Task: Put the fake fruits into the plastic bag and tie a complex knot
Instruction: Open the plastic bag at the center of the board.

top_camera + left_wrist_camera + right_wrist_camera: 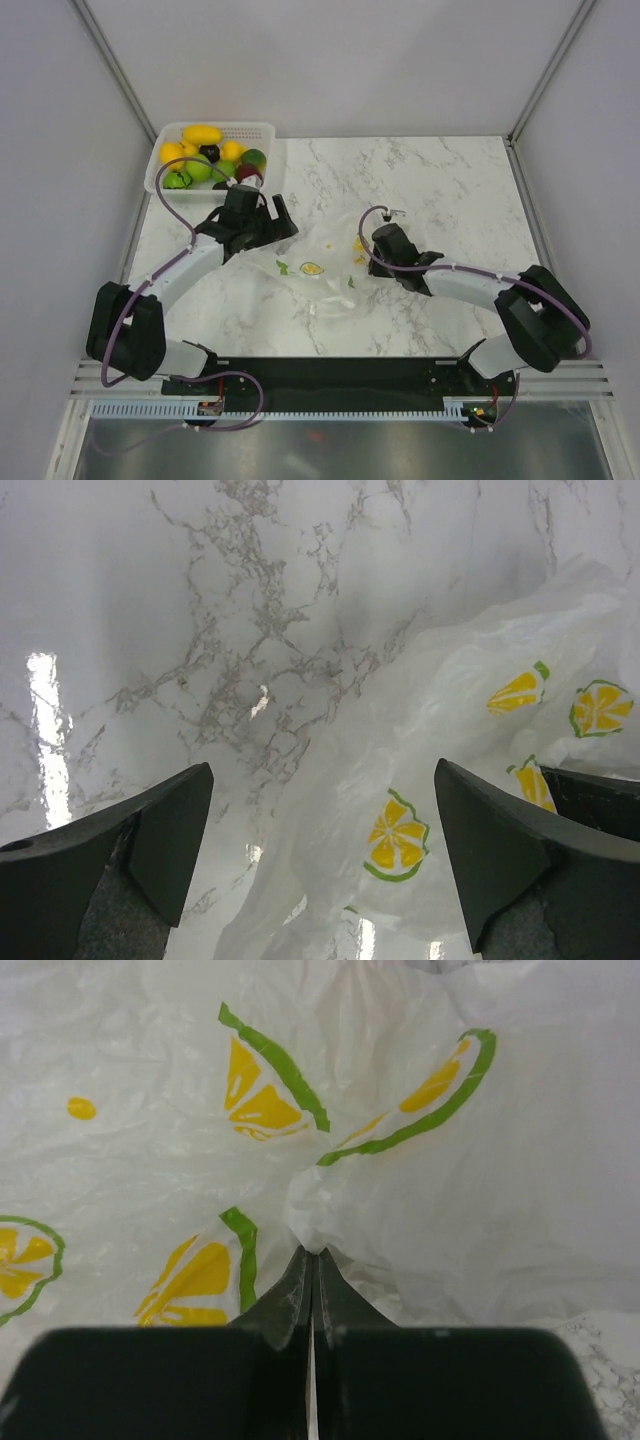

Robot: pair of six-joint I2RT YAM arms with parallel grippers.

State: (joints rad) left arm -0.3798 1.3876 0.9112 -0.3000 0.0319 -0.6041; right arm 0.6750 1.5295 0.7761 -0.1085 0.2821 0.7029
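The right pincer (312, 1257) is pressed together, pinching a fold of the plastic bag (318, 272), which lies crumpled on the counter (450, 190). The left pincer (322, 772) hangs spread over the bag's edge. The fruits (210, 155) sit in the basket (258, 128).

Fruits (205, 160) in basket (263, 127) behind bag (320, 272)

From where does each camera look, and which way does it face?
Top camera: above and behind the arms, facing down on table, both arms, bag and fruit basket.
Left wrist: on the left arm, facing down past the open left claw at table and bag.
Right wrist: on the right arm, close to the bag; right claw shut on a fold.
Both wrist views share the bag.
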